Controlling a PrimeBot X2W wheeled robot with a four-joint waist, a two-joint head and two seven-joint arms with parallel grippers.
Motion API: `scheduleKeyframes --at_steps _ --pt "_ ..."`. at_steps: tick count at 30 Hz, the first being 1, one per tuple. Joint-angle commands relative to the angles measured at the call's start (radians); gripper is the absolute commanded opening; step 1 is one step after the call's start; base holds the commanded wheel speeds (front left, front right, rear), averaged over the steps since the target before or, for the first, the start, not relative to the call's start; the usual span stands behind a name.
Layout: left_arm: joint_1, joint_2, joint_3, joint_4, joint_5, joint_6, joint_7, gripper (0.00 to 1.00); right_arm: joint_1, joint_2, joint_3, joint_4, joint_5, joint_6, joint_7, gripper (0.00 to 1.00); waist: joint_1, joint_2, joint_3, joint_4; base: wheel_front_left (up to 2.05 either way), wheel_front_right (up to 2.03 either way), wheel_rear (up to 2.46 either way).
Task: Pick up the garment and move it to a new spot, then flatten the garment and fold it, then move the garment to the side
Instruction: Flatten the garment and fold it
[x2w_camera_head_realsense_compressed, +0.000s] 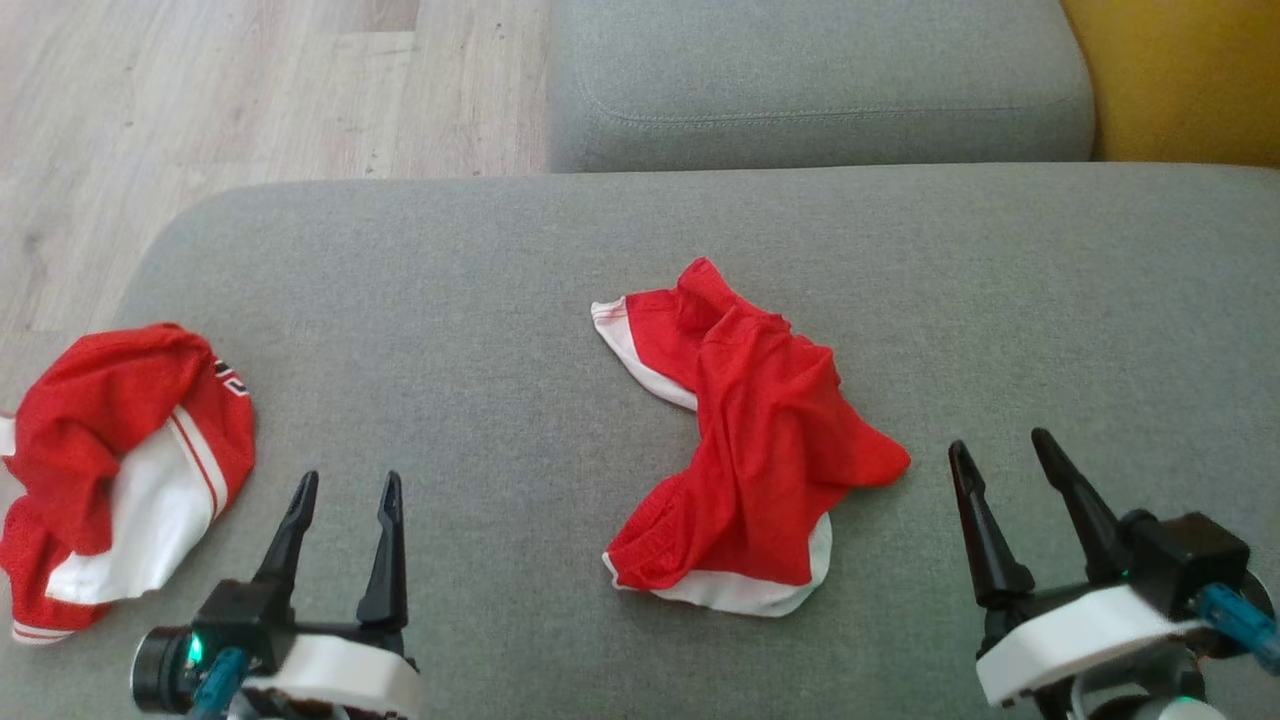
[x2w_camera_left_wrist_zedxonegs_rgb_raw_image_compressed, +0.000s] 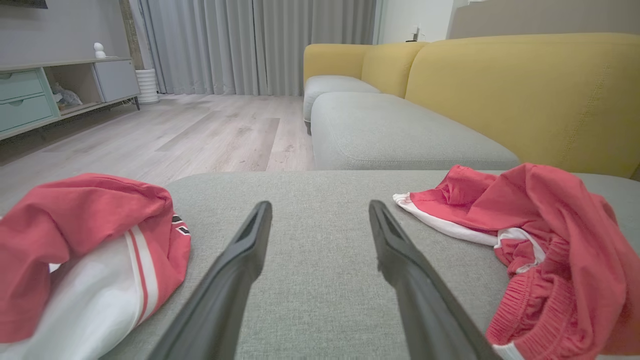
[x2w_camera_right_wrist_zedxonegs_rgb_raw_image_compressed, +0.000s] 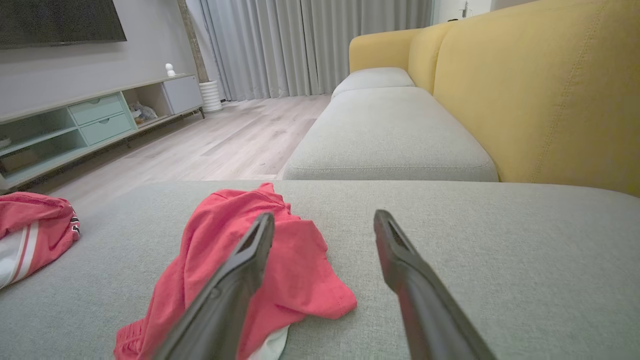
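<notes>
— For the garment (x2w_camera_head_realsense_compressed: 760, 440) in the middle?
— Red throughout, with white bands at the hems.
— And for the second garment (x2w_camera_head_realsense_compressed: 110, 470), at the left?
— Red too, with a broad white panel, thin red stripes along its edge, and a scrap of black-and-white print.
— Underneath both?
— Plain grey on the cushion (x2w_camera_head_realsense_compressed: 450, 300). Pale wood grain on the floor (x2w_camera_head_realsense_compressed: 200, 90). Mustard yellow on the sofa back (x2w_camera_head_realsense_compressed: 1180, 80).
— For the left gripper (x2w_camera_head_realsense_compressed: 350, 480) and right gripper (x2w_camera_head_realsense_compressed: 999, 440)?
— Black fingers (x2w_camera_head_realsense_compressed: 386, 560), white housings (x2w_camera_head_realsense_compressed: 340, 680), teal cables (x2w_camera_head_realsense_compressed: 1235, 615). A green light (x2w_camera_head_realsense_compressed: 195, 650) on the left one.
— Farther off?
— Grey curtains (x2w_camera_left_wrist_zedxonegs_rgb_raw_image_compressed: 250, 45), mint-green drawers (x2w_camera_left_wrist_zedxonegs_rgb_raw_image_compressed: 20, 100).
</notes>
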Motion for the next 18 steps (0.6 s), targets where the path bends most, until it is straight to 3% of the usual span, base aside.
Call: scheduleKeyframes --at_steps 1,18 --pt "-0.041 0.026 0.038 -0.035 0.015 0.01 0.002 1.0 -0.031 -0.006 0.022 -0.038 0.008 -0.001 0.0 1.0 0.0002 -0.0001 -0.001 0.0 0.0 0.0 0.0" --pt "-0.039 0.035 0.03 -0.055 0.003 0.016 0.004 1.0 -0.028 -0.006 0.016 -0.046 0.007 -0.001 0.006 1.0 0.0002 -0.0001 0.007 0.003 0.0 0.0 0.0"
